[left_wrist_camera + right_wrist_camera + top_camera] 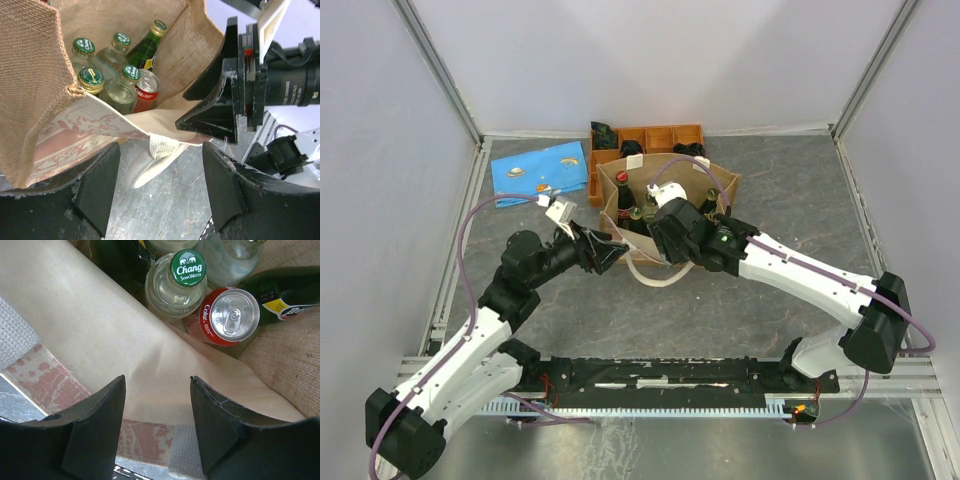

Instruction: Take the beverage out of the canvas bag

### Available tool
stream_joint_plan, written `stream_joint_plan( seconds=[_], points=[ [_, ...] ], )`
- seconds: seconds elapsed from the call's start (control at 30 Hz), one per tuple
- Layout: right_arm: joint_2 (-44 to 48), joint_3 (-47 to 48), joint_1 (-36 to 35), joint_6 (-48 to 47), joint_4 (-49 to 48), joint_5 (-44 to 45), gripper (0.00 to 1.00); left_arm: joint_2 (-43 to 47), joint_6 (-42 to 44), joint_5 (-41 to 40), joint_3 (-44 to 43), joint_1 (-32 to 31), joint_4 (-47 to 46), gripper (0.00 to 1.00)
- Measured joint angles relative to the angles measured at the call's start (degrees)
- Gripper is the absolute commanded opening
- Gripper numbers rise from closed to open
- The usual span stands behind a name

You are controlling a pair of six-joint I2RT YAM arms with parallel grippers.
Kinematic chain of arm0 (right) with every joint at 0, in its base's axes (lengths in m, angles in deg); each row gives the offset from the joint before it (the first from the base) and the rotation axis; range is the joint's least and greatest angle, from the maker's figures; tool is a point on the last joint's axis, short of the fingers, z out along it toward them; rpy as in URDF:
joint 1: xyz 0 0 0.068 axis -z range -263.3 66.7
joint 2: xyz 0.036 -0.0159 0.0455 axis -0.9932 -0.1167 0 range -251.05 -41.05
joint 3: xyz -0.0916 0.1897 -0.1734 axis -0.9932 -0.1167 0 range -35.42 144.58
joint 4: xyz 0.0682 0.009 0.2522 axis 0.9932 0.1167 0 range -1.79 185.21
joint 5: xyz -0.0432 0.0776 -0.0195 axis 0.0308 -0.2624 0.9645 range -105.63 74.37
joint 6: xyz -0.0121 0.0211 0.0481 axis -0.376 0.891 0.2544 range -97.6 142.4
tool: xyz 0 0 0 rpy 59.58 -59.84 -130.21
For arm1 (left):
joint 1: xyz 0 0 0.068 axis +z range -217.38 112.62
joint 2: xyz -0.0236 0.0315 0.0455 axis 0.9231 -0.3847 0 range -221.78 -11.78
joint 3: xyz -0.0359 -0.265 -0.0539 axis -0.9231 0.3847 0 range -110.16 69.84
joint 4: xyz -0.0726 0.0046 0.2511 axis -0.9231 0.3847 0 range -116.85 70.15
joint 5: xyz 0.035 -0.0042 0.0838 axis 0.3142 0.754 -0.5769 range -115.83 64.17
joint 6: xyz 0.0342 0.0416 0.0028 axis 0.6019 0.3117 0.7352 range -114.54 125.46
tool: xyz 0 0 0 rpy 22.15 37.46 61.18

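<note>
Table — grey, walled on three sides.

Canvas bag stands upright toward the far edge, about mid-width, mouth open. Its far side sits just in front of the orange tray, which lies against the far edge. A blue cloth lies flat to the left of the bag and tray, near the far-left corner. One cream handle of the bag droops onto the table on the near side.

Both arms reach in toward the bag's near wall. The left gripper is at the near-left corner of the bag. In its wrist view I see its claw spread wide with nothing between the fingers; the bag's patterned band and the handle lie just beyond them. The right gripper is over the near rim. Its claw is also parted and grips nothing, with the bag's cream lining below it.

Drinks are all inside the bag, standing close together:
- dark green bottle, leaning on the burlap wall
- clear bottles with green caps, one cap reading Chang soda water
- red Coke can, touching that Chang bottle — top unopened.
</note>
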Motion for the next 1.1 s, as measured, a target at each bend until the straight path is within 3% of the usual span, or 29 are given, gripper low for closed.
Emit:
stream_joint_plan(
  seconds=[0.5, 1.1],
  points=[
    [0.37, -2.75, -0.26, -0.94, -3.37, -1.99, 0.62, -8.26, -6.88, -5.18, -0.61, -3.04, 0.57, 0.70],
    [0.37, -4.70, -1.38, -2.47, -4.83, -2.60, 0.62, -3.08, -7.65, -10.16, -1.07, -4.72, 1.97, 0.71]
  ],
)
